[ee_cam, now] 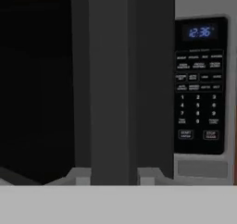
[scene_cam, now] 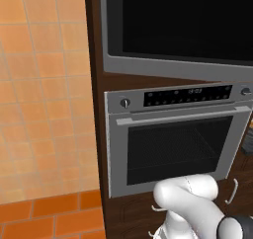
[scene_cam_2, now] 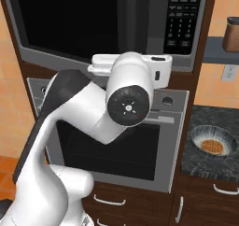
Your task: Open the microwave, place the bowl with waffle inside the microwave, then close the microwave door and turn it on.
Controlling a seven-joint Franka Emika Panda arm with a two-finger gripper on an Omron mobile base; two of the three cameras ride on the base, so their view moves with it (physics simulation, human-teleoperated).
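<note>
Hand parked right up against the microwave front

Microwave [scene_cam_2: 107, 24] built into dark wood above the silver oven [scene_cam: 173, 139], with the microwave door [ee_cam: 41, 79] slightly open and its vertical handle [ee_cam: 111, 84] dead ahead of the end effector, keypad [ee_cam: 199, 86] just right of that. End effector jaws hidden, so can't tell wide or narrow. Bowl with waffle [scene_cam_2: 213, 144] sitting on the dark bench [scene_cam_2: 196, 166], lower right, well apart from the hand.

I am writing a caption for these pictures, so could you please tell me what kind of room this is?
Most likely a home kitchen, computer-rendered. A built-in microwave with a keypad sits in dark wood above a silver oven, and a bowl with a waffle rests on a dark counter beside them.
</note>
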